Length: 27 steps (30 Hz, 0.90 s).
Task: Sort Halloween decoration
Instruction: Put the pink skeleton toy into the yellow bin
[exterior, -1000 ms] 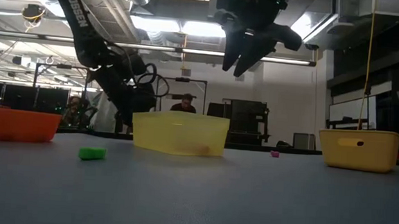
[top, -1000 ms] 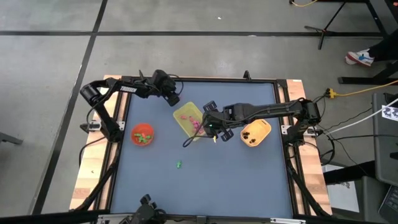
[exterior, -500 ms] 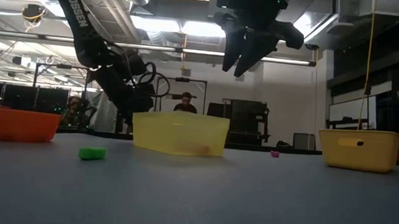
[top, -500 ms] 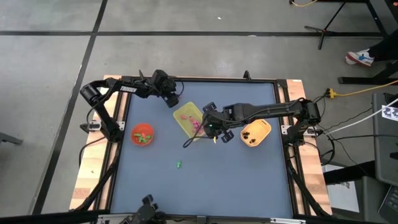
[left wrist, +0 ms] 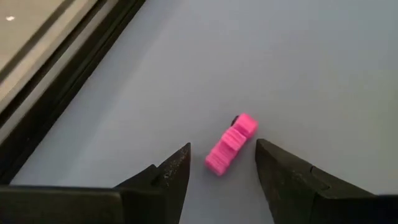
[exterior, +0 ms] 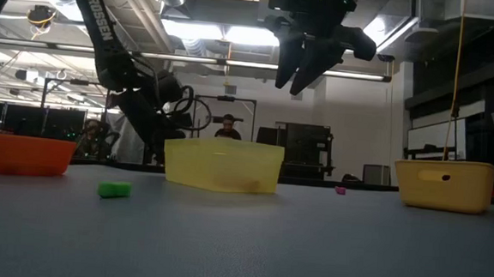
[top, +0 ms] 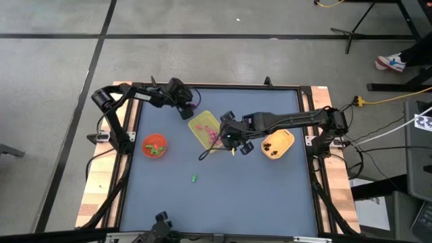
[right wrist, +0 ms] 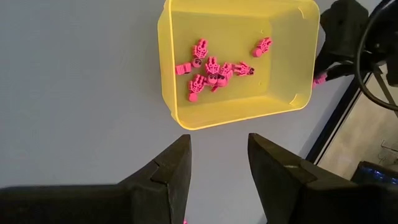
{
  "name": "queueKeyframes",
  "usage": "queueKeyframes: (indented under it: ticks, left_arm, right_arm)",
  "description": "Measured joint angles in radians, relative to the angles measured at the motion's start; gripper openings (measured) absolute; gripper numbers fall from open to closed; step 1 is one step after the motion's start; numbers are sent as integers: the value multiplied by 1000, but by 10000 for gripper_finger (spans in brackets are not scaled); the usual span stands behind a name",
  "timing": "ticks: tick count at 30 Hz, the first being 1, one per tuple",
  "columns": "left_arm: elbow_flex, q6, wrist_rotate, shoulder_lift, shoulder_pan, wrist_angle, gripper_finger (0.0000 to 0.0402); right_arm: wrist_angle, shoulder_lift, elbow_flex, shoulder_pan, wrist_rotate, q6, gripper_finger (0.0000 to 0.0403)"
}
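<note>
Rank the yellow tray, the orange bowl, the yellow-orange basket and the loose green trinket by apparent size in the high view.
1. yellow tray.
2. yellow-orange basket.
3. orange bowl.
4. green trinket, by far the smallest.

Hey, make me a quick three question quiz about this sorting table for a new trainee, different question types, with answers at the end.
1. True or false: the left gripper is already shut on the pink trinket.
2. Which colour of trinkets lies in the yellow tray? A) green B) pink C) black
3. Fill in: the lone green trinket lies on the ____, outside every container.

Key:
1. False. Its fingers stand open on either side of the trinket, which lies on the table.
2. B.
3. Table. It sits apart from the orange bowl, with the right gripper open near the tray.
</note>
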Motion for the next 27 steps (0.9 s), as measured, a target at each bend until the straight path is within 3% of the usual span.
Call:
queueKeyframes:
  ticks: [9,27]
  left_arm:
    - [0,11,-27,1,-6,2,150]
    - [0,21,-16,2,-6,-2,38]
  right_arm:
    - [0,0,0,0,0,0,156]
    - [0,0,0,0,0,0,156]
